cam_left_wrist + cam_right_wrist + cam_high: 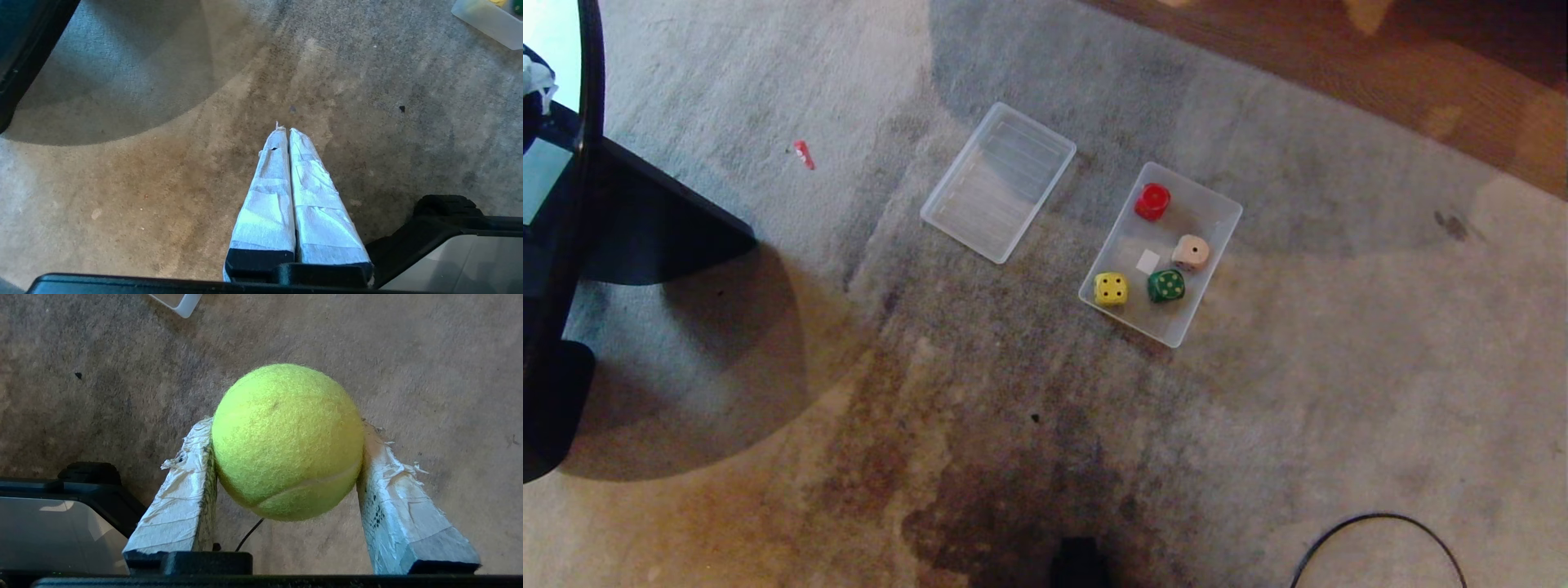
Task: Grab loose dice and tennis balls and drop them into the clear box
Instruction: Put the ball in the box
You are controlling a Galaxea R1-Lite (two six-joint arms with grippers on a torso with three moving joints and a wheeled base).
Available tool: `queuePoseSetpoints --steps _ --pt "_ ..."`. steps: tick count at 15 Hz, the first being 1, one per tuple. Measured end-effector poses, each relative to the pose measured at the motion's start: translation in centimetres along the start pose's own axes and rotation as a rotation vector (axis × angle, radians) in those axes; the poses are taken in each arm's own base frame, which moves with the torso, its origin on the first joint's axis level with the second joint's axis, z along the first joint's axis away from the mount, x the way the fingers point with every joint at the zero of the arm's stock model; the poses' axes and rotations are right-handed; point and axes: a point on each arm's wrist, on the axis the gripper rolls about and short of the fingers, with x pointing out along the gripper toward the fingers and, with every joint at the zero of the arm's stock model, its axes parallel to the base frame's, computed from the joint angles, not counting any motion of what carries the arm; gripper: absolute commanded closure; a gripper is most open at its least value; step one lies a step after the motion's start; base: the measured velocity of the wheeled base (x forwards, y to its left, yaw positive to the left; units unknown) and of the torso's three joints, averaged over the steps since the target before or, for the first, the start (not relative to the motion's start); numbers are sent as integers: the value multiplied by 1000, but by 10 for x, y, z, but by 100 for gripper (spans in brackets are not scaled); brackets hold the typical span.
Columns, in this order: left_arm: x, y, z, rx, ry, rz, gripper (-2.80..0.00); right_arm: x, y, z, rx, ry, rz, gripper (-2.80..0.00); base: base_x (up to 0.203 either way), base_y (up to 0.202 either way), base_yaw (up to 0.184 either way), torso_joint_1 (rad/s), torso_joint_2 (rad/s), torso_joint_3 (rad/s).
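The clear box (pixel 1186 214) lies on the carpet right of centre in the head view, holding a red die (pixel 1152 202), a beige die (pixel 1191 252), a yellow die (pixel 1111 289) and a dark green die (pixel 1166 286). Neither arm shows in that view. In the right wrist view my right gripper (pixel 286 428) hangs over bare carpet, shut on a fuzzy yellow-green tennis ball (pixel 286 449) pinched between its two taped fingers. A corner of the clear box (pixel 179 302) lies ahead of it. My left gripper (pixel 286 130) is shut and empty above the carpet, with the box corner (pixel 486 20) far off.
The flat ribbed lid (pixel 998 181) lies left of the box. Dark furniture (pixel 572 245) fills the left edge, with a small red scrap (pixel 804 154) near it. A black cable (pixel 1380 531) loops at the near right. Wood floor (pixel 1380 57) starts beyond the carpet.
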Motion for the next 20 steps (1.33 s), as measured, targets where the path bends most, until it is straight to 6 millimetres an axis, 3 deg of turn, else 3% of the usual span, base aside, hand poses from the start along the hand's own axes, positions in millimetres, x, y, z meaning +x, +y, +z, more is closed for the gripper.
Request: queuePoseSetpoints --steps 16,20 --pt "0 0 0 -1 0 1 0 0 0 0 18 1 -6 0 0 0 0 0 0 0" --pt "0 0 0 -1 0 1 0 0 0 0 20 0 -5 0 -2 -9 144 1 2 4"
